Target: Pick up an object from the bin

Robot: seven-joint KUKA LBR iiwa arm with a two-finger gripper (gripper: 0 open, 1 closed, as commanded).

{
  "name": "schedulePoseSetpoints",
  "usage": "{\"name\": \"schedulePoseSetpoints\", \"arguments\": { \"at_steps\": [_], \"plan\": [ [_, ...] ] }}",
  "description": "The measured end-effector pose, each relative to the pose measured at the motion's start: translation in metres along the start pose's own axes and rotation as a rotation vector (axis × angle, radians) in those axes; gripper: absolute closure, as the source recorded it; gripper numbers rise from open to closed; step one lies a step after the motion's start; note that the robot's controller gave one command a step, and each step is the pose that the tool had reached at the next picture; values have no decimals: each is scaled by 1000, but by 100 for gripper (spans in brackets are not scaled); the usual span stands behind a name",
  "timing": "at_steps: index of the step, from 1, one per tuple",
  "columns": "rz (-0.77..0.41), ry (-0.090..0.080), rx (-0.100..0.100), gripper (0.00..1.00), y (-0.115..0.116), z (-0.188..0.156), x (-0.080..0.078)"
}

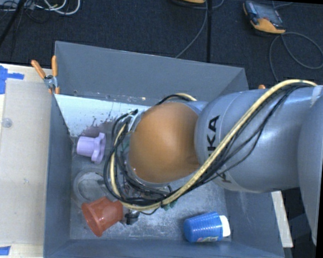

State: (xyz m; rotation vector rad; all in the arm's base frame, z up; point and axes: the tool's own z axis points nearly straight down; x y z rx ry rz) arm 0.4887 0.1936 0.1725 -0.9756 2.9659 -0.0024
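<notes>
My gripper [131, 216] pokes out dark from under the arm's orange cover, low over the bin's front left floor. A red-brown plastic cup [102, 215] lies on its side right beside it, its rim touching or nearly touching the gripper's left side. Just behind the cup lies a clear, see-through cup [88, 184], partly under the cables. A lilac plastic piece with a flange [91, 146] rests farther back near the left wall.
A blue ribbed cylinder with a white cap [206, 227] lies on its side at the front right of the bin. The arm with its orange cover and looped cables hides the middle of the bin floor.
</notes>
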Motion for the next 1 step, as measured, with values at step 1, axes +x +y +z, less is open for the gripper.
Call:
{"name": "schedulePoseSetpoints", "arguments": {
  "at_steps": [1],
  "plan": [
    [16,-7,4,100,-8,-32,-2]
  ]
}}
